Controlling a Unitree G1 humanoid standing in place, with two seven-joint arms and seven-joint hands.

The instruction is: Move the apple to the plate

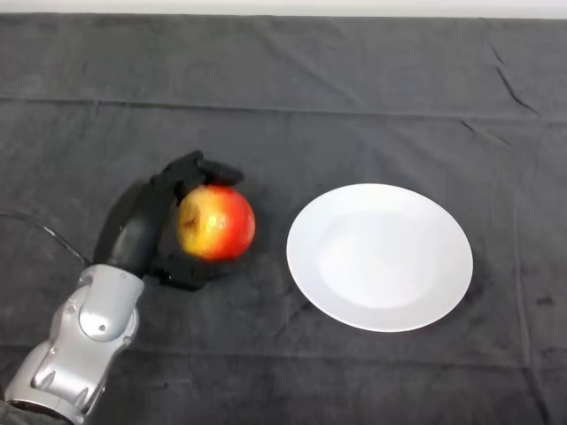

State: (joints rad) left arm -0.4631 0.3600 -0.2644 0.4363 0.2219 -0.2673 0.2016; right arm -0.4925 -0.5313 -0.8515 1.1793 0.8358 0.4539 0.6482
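Note:
A red and yellow apple sits left of centre on the dark cloth. My left hand is wrapped round it from the left, with fingers curled over its top and the thumb under its near side. A white round plate lies to the right of the apple, a short gap between them, and nothing is on it.
The dark cloth covers the whole table, with creases running across the far part. A pale strip marks the table's far edge.

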